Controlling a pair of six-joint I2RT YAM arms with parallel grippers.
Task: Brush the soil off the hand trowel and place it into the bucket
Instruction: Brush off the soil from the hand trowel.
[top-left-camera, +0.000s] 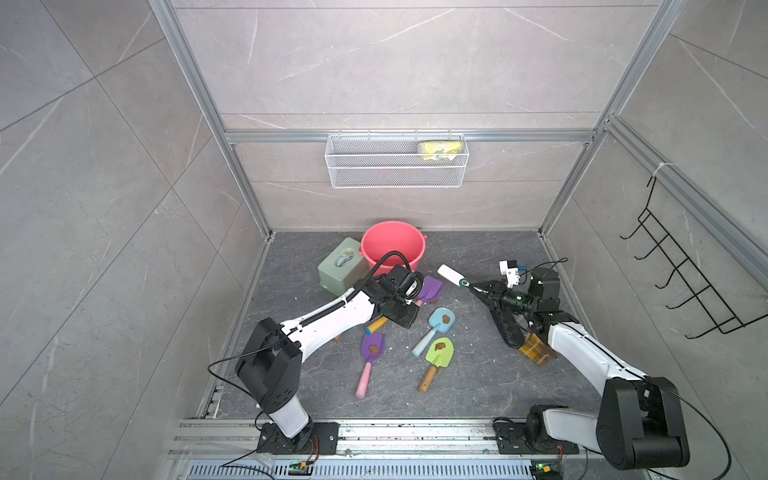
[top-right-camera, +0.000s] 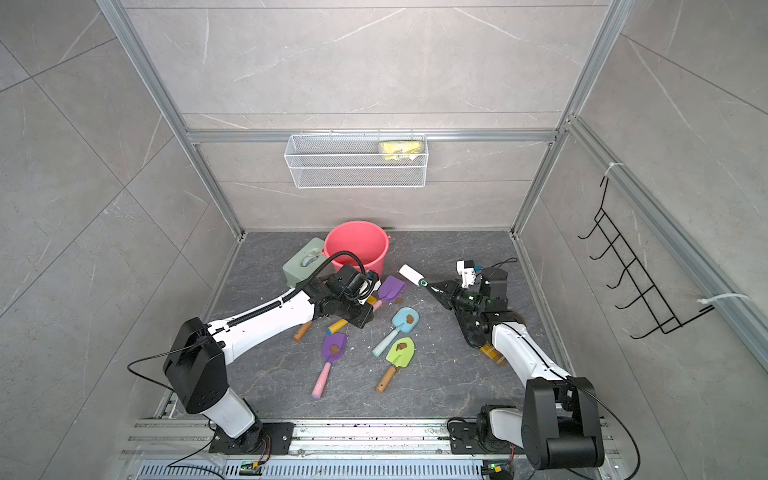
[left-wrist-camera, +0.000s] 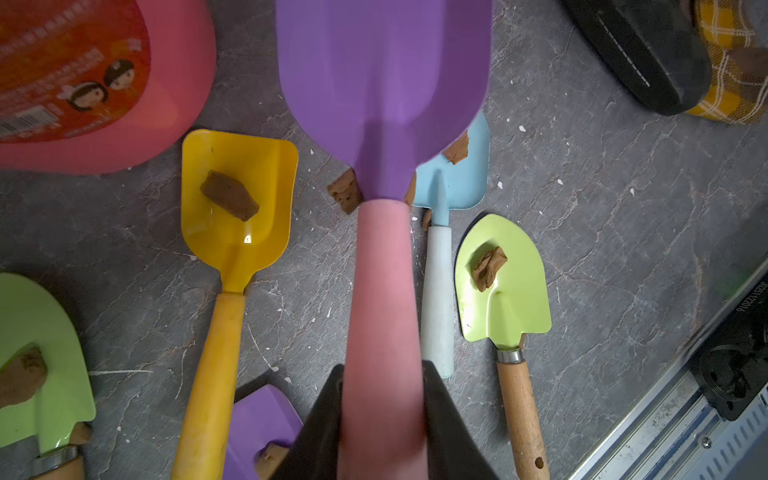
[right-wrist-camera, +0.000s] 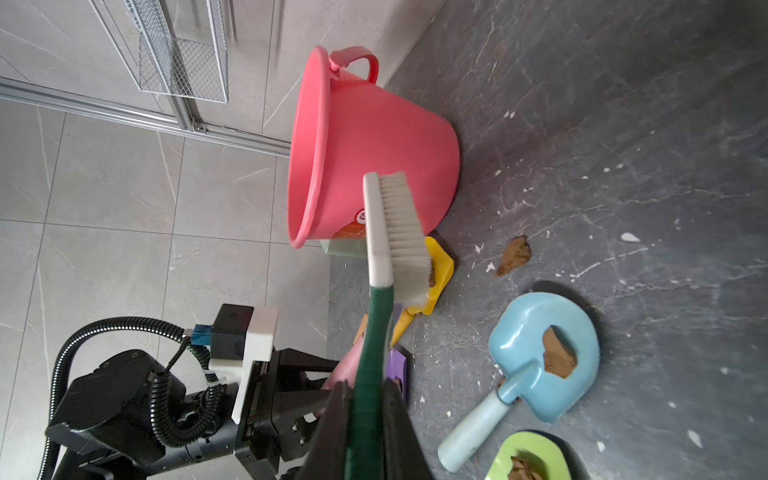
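My left gripper (left-wrist-camera: 382, 374) is shut on the pink handle of a purple hand trowel (top-left-camera: 430, 289), held just above the floor in front of the coral-pink bucket (top-left-camera: 390, 243). Its blade (left-wrist-camera: 382, 83) shows no soil on its face. A brown soil lump (left-wrist-camera: 345, 192) lies on the floor beneath it, also visible as the lump (right-wrist-camera: 514, 255) in the right wrist view. My right gripper (right-wrist-camera: 368, 388) is shut on the green handle of a white-bristled brush (right-wrist-camera: 395, 237). The brush head (top-left-camera: 449, 273) hangs to the right of the purple blade, apart from it.
Other trowels carrying soil lie on the floor: blue (top-left-camera: 441, 321), green (top-left-camera: 439, 352), a second purple one (top-left-camera: 372, 347) and a yellow one (left-wrist-camera: 239, 199). A sage-green tissue box (top-left-camera: 341, 270) stands left of the bucket. A yellow plaid cloth (top-left-camera: 536, 351) lies under my right arm.
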